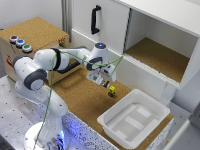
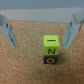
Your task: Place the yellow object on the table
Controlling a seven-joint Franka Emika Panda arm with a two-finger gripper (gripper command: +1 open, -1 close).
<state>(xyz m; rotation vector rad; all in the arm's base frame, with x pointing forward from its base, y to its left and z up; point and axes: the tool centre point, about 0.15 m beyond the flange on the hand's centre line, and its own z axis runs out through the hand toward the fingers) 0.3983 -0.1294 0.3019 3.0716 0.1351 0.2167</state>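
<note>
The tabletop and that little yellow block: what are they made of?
The table looks like cork: matte brown, with a speckled grain. The yellow object seems painted wood or plastic, I can't tell which: smooth, flat-faced, with black letters. It sits below the open end effector fingers.

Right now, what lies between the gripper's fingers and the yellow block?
Only bare cork table. In the wrist view the block stands apart from both fingers, gripper open.
</note>
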